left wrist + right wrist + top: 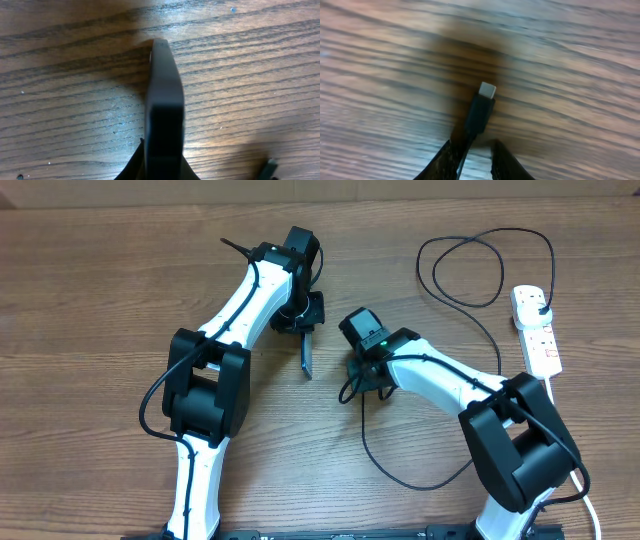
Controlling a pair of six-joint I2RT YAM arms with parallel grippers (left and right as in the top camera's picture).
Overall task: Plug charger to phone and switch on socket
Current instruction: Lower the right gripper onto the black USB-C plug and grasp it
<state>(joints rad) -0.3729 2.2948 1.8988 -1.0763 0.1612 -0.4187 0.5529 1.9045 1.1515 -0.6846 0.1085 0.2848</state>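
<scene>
The left gripper (162, 172) is closed on the phone (164, 100). The phone stands on edge between the jaws and projects straight ahead of them, its far end over the table (60, 75). The right gripper (475, 160) has its jaws set narrow around the charger (479, 114). The cable runs up between them, close against one finger (442, 162), with a gap visible on the other side; whether the cable is clamped cannot be told. The connector (487, 90) sits just ahead of the fingertips, pointing away from the jaws. The socket (537, 338) lies well apart from both jaws, outboard of the right arm, with the plug (541, 305) seated in its far end.
</scene>
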